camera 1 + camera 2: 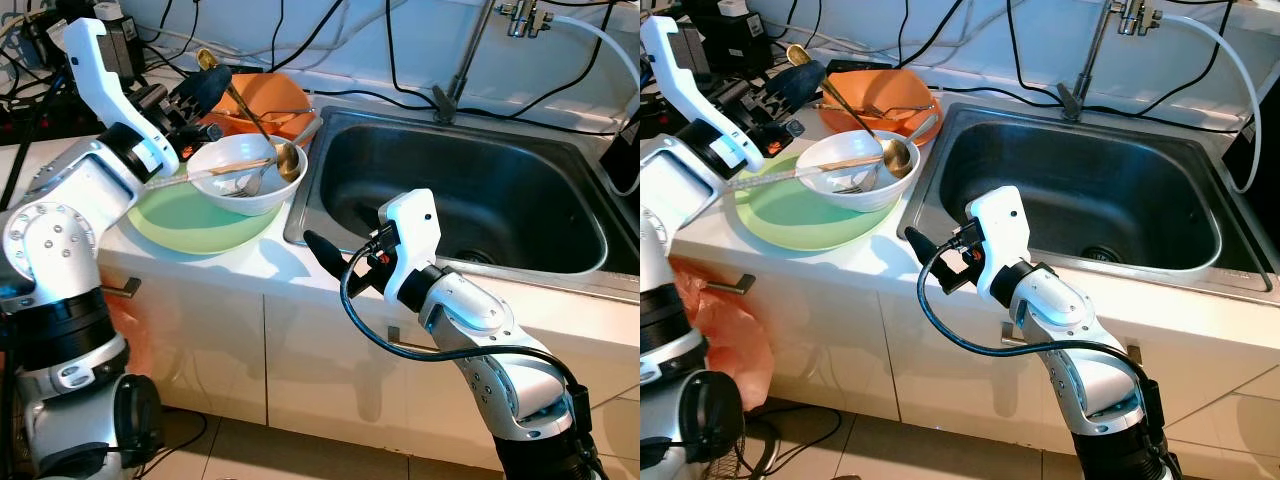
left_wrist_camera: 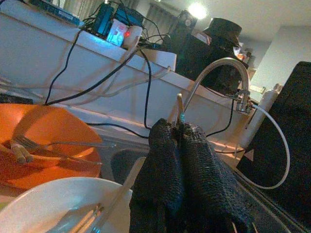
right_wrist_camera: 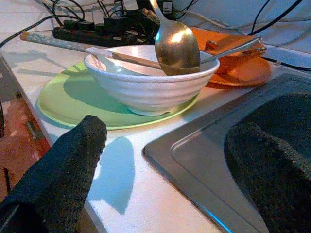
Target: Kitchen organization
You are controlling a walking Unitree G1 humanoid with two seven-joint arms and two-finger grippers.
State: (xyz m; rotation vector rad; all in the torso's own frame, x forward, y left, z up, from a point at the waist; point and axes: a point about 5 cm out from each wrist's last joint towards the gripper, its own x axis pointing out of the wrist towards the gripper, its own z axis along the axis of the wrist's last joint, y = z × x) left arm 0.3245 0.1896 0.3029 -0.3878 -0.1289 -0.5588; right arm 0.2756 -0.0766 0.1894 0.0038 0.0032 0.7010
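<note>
The long gold metal spoon (image 1: 262, 128) is tilted, its bowl resting on the rim of the ribbed white ceramic bowl (image 1: 240, 180), its handle pinched between the closed black fingers of the left gripper (image 1: 208, 85). The white bowl sits on a round pale green plate (image 1: 190, 225) on the white counter (image 1: 255, 262), with an orange dish (image 1: 270, 100) behind it. The right gripper (image 3: 160, 165) hangs with fingers spread, grasping nothing, over the edge of the steel sink (image 1: 480, 200).

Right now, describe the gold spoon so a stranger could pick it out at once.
Left of the steel sink, a white ribbed bowl sits on a pale green plate. The long-handled gold metal spoon rests its bowl on the rim, handle pinched in the left gripper. The other cutlery there is silver or brown.
</note>
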